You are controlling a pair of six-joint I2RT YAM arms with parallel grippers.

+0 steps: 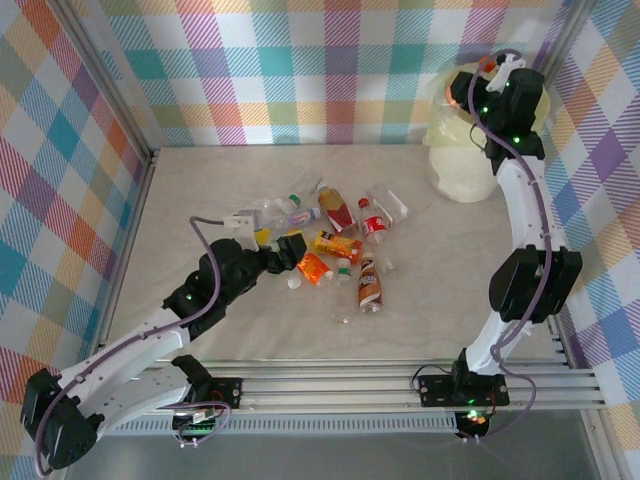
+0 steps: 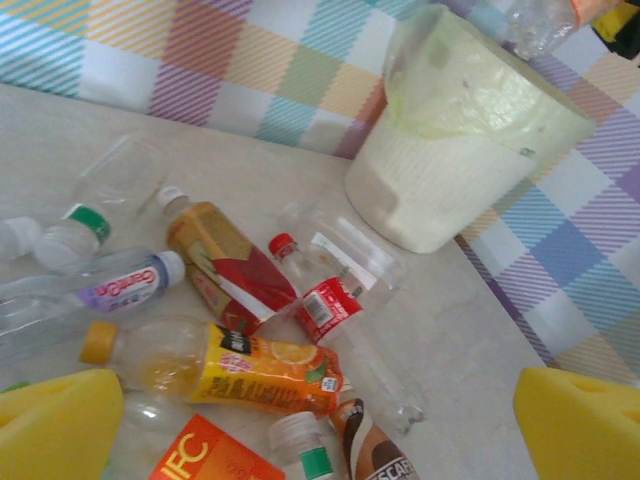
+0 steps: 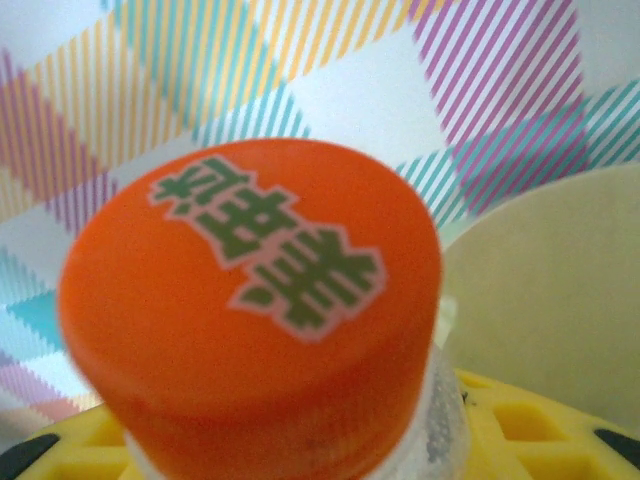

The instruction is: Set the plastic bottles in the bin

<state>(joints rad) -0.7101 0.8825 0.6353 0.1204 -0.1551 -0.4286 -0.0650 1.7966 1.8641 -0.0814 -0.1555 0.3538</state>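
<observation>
Bottle (image 3: 250, 300) clamped in right end effector (image 1: 500, 78) — above bin (image 1: 455, 170), left end effector (image 2: 320, 430) spread wide

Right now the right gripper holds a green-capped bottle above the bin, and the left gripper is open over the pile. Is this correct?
Not green: the bottle has an orange cap, as the right wrist view shows. The rest stands.

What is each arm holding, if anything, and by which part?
The right jaws grip a clear bottle by its body, below the orange cap. The left jaws stand open, holding nothing.
</observation>
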